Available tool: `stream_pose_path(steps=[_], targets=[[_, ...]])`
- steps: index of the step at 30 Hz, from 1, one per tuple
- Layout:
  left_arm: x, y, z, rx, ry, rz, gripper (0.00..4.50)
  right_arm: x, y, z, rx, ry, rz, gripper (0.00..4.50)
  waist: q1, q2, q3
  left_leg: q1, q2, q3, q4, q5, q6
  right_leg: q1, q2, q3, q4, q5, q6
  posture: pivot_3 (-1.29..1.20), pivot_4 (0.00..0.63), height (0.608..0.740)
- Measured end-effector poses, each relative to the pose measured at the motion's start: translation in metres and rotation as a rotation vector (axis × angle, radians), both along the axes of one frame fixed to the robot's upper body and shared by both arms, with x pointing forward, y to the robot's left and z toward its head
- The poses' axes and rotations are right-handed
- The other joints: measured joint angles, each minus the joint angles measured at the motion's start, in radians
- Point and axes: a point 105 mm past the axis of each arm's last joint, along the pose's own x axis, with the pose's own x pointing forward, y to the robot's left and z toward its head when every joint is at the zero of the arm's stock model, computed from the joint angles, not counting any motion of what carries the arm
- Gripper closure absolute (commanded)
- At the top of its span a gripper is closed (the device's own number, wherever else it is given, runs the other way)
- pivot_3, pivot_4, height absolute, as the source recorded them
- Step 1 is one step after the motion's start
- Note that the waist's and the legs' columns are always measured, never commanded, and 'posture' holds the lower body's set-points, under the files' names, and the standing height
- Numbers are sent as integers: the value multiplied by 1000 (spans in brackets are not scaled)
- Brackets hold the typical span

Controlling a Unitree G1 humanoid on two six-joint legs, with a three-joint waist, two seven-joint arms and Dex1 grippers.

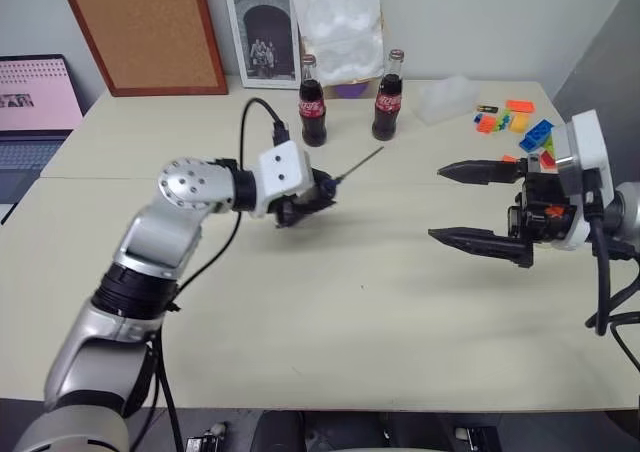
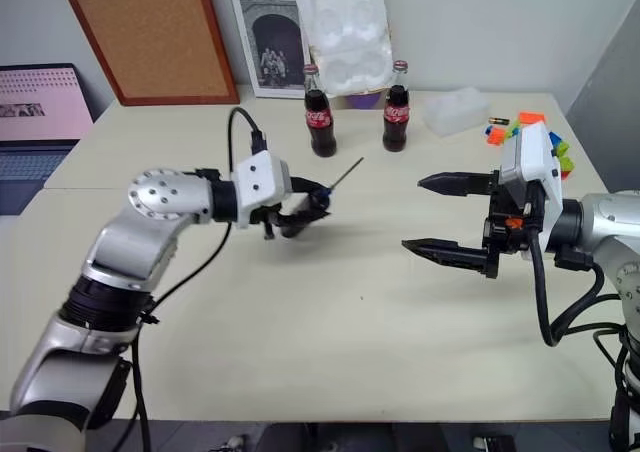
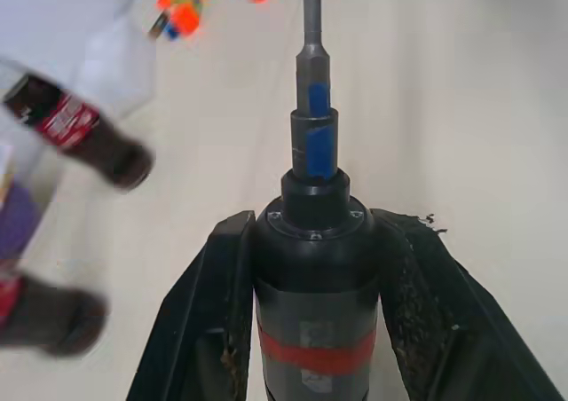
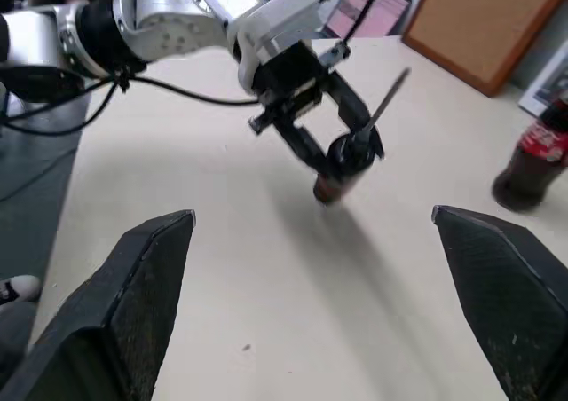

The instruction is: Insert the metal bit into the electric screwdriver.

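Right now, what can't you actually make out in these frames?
- Electric screwdriver: rear of its body cut off by the left wrist view's edge, sides covered by the left tool's fingers.
- Metal bit: far end cut off by that view's edge; how deep it sits in the blue tip is hidden.
- Cola bottles: blurred there, labels unreadable.
- Right tool: rear parts of the fingers run past the right wrist view's edges.
- Coloured blocks: too small to count.

black electric screwdriver — red band, blue tip

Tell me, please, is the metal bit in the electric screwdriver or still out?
In: the metal bit projects from the blue tip of the electric screwdriver, clamped in the left gripper.
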Motion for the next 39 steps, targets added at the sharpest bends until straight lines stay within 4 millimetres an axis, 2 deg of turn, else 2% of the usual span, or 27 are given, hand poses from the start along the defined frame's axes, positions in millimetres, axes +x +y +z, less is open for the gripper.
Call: stream_pose_path(steps=[2, 3, 5, 6, 8, 10, 15, 19, 20, 29, 32, 36, 37, 39], targets=[[8, -13, -14, 194, -35, -97, 2873, -2, -4, -12, -81, -40, -110, 0, 17, -1, 0, -7, 0, -4, -1, 0, 0, -5, 0, -5, 0, -1, -1, 0, 150, 740], [9, -14, -15, 214, -44, -103, 2873, -2, -5, -14, -90, -41, -118, 0, 18, 0, 0, -7, 0, -4, -1, 0, 0, -6, 0, -4, 0, -1, -1, 0, 150, 740], [25, -12, -26, 349, -67, -102, 2873, -5, -6, -26, -166, -39, -159, 0, 17, 1, -1, -8, -1, -3, -1, 0, 0, -7, 0, -3, 1, -1, -1, 0, 150, 740], [30, -12, -34, 397, -66, -107, 2873, -7, -5, -29, -192, -42, -167, 0, 14, 1, -1, -9, -1, -3, -1, 0, 0, -7, 0, -3, 1, 0, -1, 0, 150, 740], [37, -21, -67, 547, -63, -162, 2873, -9, -3, -39, -256, -41, -184, 0, 3, 1, -1, -9, -1, -2, 0, 0, 0, -8, 0, -2, 1, 0, -1, 0, 150, 740], [39, -21, -78, 591, -63, -178, 2873, -10, -2, -43, -275, -30, -188, 0, -3, 1, -1, -10, 0, -2, 0, 0, 0, -10, 1, 0, 2, 0, -1, 0, 150, 740], [51, -38, -79, 601, -92, -196, 2873, -6, -4, -57, -333, 5, -237, 0, 11, 2, -2, -10, -1, -2, 6, 0, 0, -8, 1, -1, 5, -1, 0, 0, 150, 740], [52, -41, -83, 607, -94, -206, 2873, -5, -4, -60, -337, 13, -247, 0, 14, 2, -2, -8, -2, -2, 8, 0, 0, -3, -1, -1, 4, -2, 4, 0, 150, 740], [52, -41, -83, 605, -88, -205, 2172, -5, -4, -60, -337, 14, -248, 0, 14, 2, -2, -8, -2, -2, 8, 0, 0, -2, -1, -1, 4, -2, 4, 0, 150, 740], [53, -38, -76, 560, -42, -187, 575, -4, 0, -57, -336, 3, -236, 0, 9, 2, -2, -6, -2, -3, 7, 0, 0, -1, 0, -1, 4, 0, 1, 0, 150, 740], [48, -40, -75, 492, 19, -191, 17, -3, 0, -58, -337, 10, -232, 0, 9, 2, -2, -7, -2, -3, 6, 0, 0, -2, 0, -2, 4, 0, 1, 0, 150, 740], [40, -39, -67, 378, 109, -193, 17, 0, -2, -60, -334, 28, -238, 0, 9, 1, -1, -12, -1, -4, 7, 0, 0, -7, 0, -2, 6, 0, 1, 0, 150, 740], [41, -34, -60, 349, 108, -176, 17, 0, -3, -61, -334, 29, -240, 0, 8, 1, -1, -13, -1, -4, 7, 0, 0, -9, 0, -2, 7, 0, 1, 0, 150, 740], [47, -13, -34, 248, 90, -83, 17, 1, -5, -61, -335, 33, -245, 0, 4, 1, -1, -13, -1, -4, 7, 0, 0, -10, 1, -2, 7, 0, 1, 0, 150, 740]])
